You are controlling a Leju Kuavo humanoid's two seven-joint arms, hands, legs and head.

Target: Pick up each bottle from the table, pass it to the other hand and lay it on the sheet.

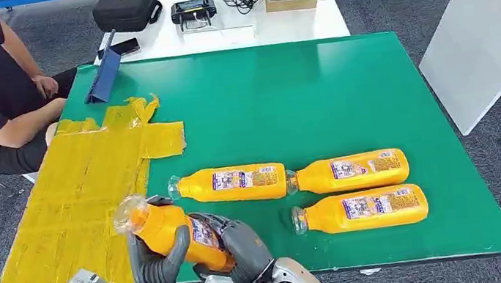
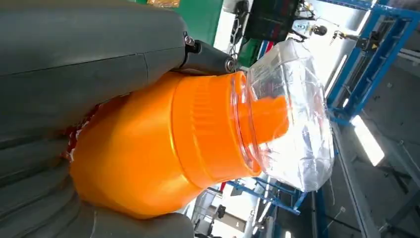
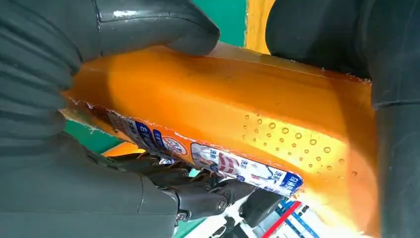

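With both our left hand (image 1: pixel 155 262) and right hand (image 1: pixel 242 250) wrapped around the bottle (image 1: pixel 171 230) at lower left, we should loosen the right fingers only once the left grips firmly.

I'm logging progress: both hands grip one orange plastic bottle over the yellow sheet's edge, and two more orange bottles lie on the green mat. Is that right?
Not quite: three orange plastic bottles lie on the green mat, not two, at and in the head view. The rest holds: the left hand and right hand both grip the held orange bottle by the yellow sheet.
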